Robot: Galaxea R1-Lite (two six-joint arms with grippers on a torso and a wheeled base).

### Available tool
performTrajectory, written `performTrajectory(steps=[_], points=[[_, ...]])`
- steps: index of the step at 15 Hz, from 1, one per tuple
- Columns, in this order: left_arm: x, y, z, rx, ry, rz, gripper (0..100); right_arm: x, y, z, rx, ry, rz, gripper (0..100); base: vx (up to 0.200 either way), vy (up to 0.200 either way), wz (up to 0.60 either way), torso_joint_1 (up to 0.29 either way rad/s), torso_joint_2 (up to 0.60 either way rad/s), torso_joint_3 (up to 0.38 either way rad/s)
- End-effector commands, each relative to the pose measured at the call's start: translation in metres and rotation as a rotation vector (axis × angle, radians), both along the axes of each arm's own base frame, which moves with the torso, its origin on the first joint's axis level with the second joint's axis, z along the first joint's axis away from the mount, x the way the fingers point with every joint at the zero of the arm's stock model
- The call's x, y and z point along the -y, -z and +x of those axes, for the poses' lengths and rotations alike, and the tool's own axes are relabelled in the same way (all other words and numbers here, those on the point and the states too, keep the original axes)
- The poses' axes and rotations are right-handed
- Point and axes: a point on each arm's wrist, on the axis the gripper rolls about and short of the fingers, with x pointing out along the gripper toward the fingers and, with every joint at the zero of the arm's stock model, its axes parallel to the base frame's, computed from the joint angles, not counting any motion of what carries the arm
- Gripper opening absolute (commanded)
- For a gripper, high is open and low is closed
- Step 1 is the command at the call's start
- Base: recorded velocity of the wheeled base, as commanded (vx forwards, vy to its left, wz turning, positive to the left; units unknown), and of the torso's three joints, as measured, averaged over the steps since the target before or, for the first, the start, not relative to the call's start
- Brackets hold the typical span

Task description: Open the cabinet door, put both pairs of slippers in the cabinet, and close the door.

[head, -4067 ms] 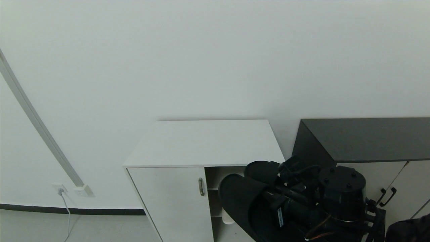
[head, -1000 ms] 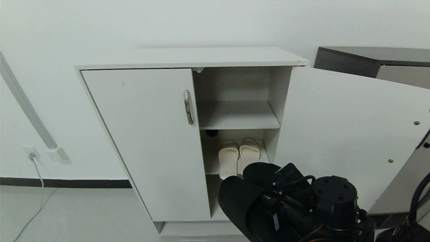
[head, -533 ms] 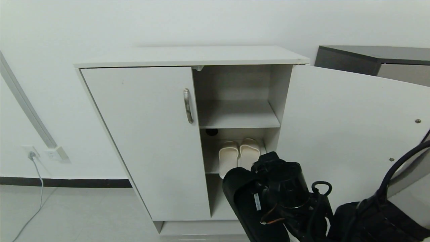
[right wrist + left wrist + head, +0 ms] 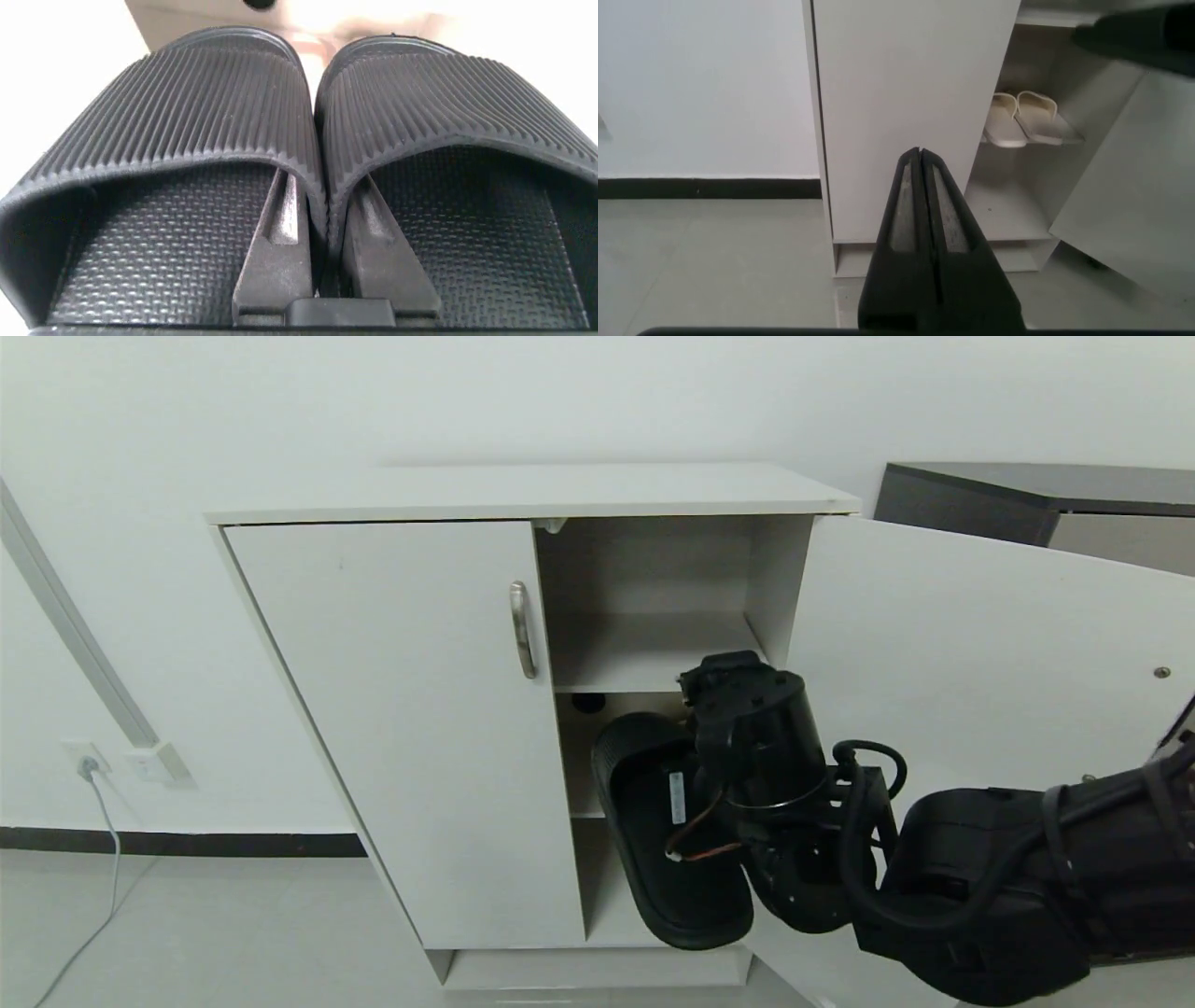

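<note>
The white cabinet [image 4: 523, 490] has its left door [image 4: 401, 709] closed and its right door [image 4: 980, 644] swung wide open. A pair of black slippers [image 4: 653, 821] hangs at the opening, in front of the middle shelf, footbeds facing me. My right gripper [image 4: 322, 233] is shut on the inner strap walls of both black slippers [image 4: 318, 121]. A pair of white slippers [image 4: 1027, 117] rests on the middle shelf. My left gripper [image 4: 920, 157] is shut with nothing in it, low over the floor in front of the closed left door.
The upper shelf [image 4: 653, 658] is bare. A dark-topped cabinet [image 4: 1027, 490] stands behind the open door. A wall socket with a cable [image 4: 89, 767] is at the left, and grey floor [image 4: 187, 933] lies before the cabinet.
My right arm has lifted the black slippers and carried them forward to the cabinet opening, where they now cover the white slippers in the head view. The head camera tilted down earlier.
</note>
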Motion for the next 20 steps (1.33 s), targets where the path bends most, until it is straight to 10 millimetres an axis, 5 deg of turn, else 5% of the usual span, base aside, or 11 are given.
performTrajectory(steps=[1, 6, 14, 20], points=[[0.0, 0.0, 0.0, -0.001, -0.001, -0.001, 0, -0.008, -0.035, 0.0, 0.051, 0.007, 0.065, 0, 0.0, 0.0, 0.0, 0.0, 0.0, 0.0], [0.0, 0.0, 0.0, -0.001, 0.001, -0.001, 0, -0.03, -0.026, 0.023, 0.046, 0.087, 0.049, 0, 0.0, 0.0, 0.0, 0.0, 0.0, 0.0], [0.0, 0.0, 0.0, -0.001, -0.001, 0.001, 0, -0.031, -0.017, 0.024, 0.036, 0.106, 0.024, 0, 0.0, 0.0, 0.0, 0.0, 0.0, 0.0], [0.0, 0.0, 0.0, -0.001, 0.001, 0.001, 0, -0.029, -0.018, 0.025, 0.043, 0.119, 0.026, 0, 0.2, 0.0, 0.0, 0.0, 0.0, 0.002]])
